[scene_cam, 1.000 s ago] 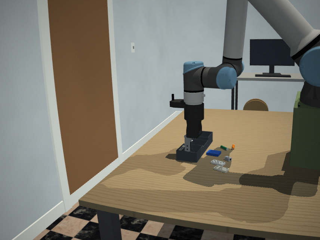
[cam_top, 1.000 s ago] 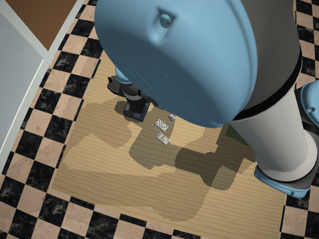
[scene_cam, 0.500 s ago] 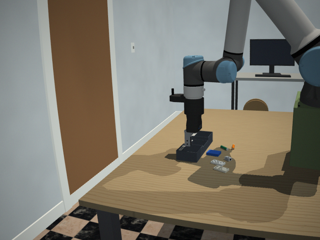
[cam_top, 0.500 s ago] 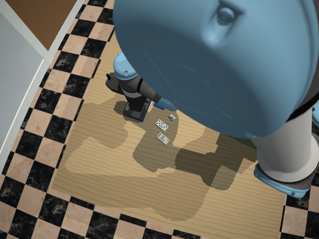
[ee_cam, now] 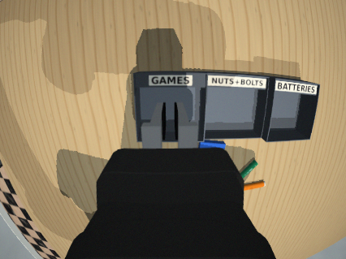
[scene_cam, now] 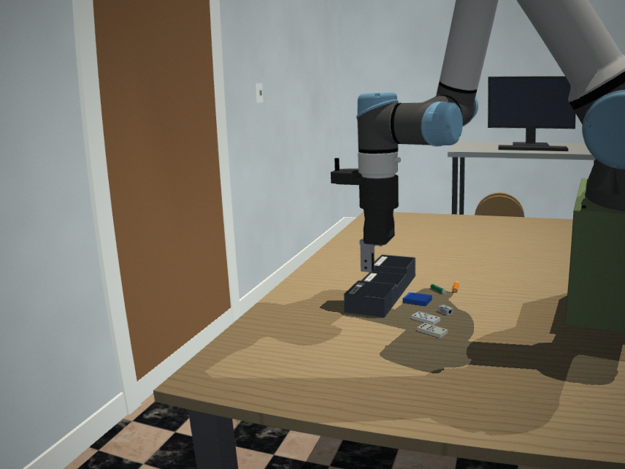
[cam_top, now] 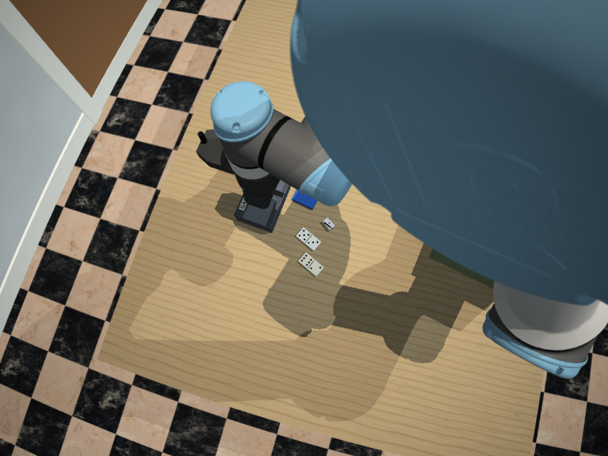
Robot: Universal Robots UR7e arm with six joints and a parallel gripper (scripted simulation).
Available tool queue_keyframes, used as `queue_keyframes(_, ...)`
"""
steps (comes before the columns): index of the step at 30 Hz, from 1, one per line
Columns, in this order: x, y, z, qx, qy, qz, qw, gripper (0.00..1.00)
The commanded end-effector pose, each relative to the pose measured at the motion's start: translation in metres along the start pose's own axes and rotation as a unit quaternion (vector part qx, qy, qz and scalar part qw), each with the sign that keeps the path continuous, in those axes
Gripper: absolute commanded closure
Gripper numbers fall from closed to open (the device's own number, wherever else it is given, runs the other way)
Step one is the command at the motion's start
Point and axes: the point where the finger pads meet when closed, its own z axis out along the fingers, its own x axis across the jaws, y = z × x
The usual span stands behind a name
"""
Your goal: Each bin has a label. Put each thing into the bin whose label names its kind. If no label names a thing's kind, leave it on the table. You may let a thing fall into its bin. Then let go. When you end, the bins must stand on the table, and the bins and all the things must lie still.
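A dark three-part bin row (scene_cam: 380,291) stands on the table, labelled GAMES (ee_cam: 170,79), NUTS+BOLTS (ee_cam: 237,82) and BATTERIES (ee_cam: 296,88). My gripper (scene_cam: 367,269) hangs upright just above the GAMES part; in the wrist view its fingers stand almost together with nothing between them. They hide part of that bin's floor. Two white dominoes (cam_top: 307,239) (cam_top: 310,263) lie on the table beside the bins, as do a small white die, a blue block (scene_cam: 417,298), a green battery (scene_cam: 436,288) and an orange battery (scene_cam: 455,286).
The robot's green pedestal (scene_cam: 594,260) stands at the table's right side. The arm's upper joints fill much of the overhead view. The table's left edge runs close behind the bins.
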Motion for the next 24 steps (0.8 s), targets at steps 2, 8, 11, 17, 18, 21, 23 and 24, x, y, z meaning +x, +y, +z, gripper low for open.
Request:
queue_keyframes(2, 0.000, -0.001, -0.039, 0.001, 0.000, 0.000, 1.000, 0.69)
queue_keyframes(8, 0.000, -0.001, -0.089, 0.001, 0.000, 0.000, 1.000, 0.69)
queue_keyframes(11, 0.000, -0.001, -0.114, 0.001, 0.000, 0.000, 1.000, 0.69)
queue_keyframes(17, 0.000, -0.001, -0.124, 0.001, 0.000, 0.000, 1.000, 0.69)
queue_keyframes(18, 0.000, -0.001, -0.124, 0.001, 0.000, 0.000, 1.000, 0.69)
queue_keyframes(21, 0.000, -0.001, -0.124, 0.001, 0.000, 0.000, 1.000, 0.69)
queue_keyframes(23, 0.000, -0.001, -0.124, 0.001, 0.000, 0.000, 1.000, 0.69)
queue_keyframes(24, 0.000, -0.001, -0.124, 0.001, 0.000, 0.000, 1.000, 0.69)
